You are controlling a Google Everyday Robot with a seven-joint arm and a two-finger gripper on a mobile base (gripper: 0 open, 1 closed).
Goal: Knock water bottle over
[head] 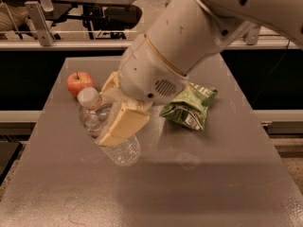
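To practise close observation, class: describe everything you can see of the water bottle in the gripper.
The water bottle is small, made of clear ribbed plastic, with a white screw cap. It leans, its cap up and to the left near the red apple and its base held up above the grey table. The gripper clamps its middle, one tan finger in front and one behind.
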